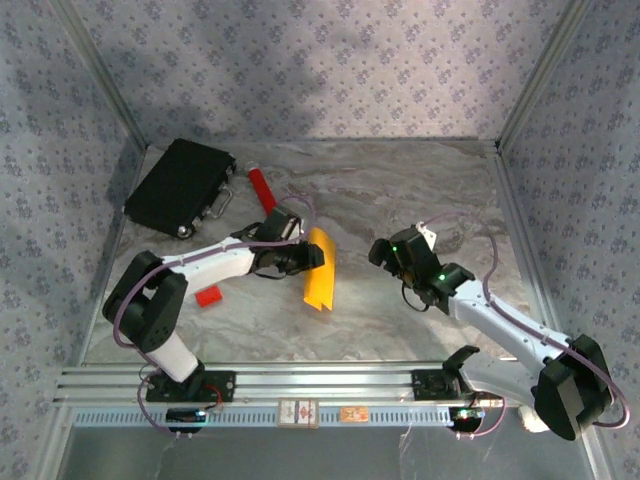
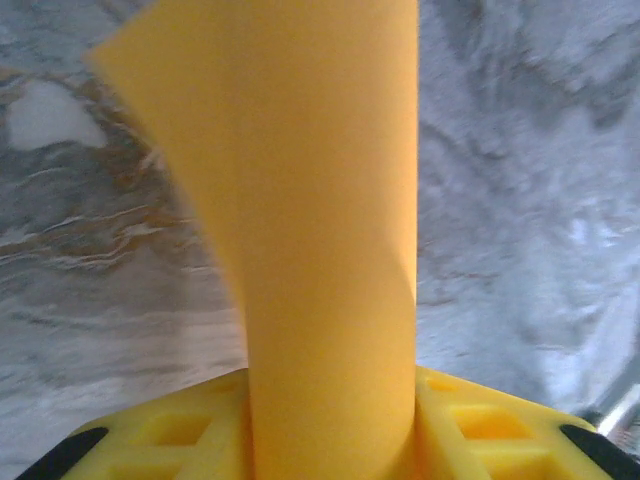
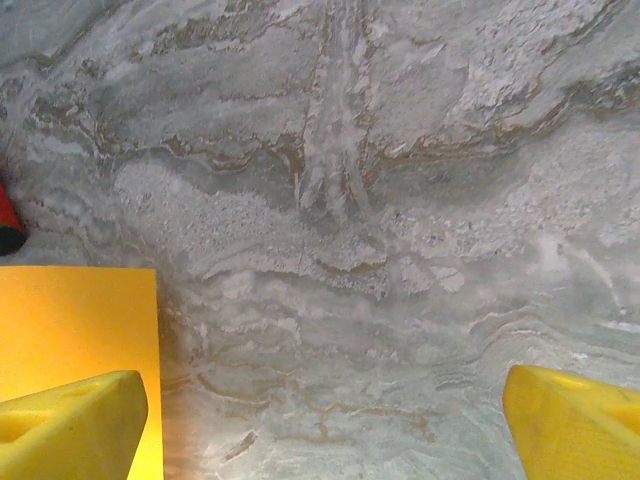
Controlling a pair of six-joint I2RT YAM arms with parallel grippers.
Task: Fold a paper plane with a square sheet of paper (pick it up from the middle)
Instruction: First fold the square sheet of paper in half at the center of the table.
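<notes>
My left fingers clamp the square sheet of paper, holding it up curled for creasing; my right gripper, fingers spread wide, hovers beside the sheet, likely to help.

The square sheet of paper pinched in my left gripper runs off the top edge of my left wrist view. It covers the inner faces of my 2 fingers, which the bottom edge cuts; the table behind is blurred. Beside my right fingers, cropped at the bottom, a red thing is cut by the left edge. From above, 2 small labels on the rail are unreadable.
</notes>
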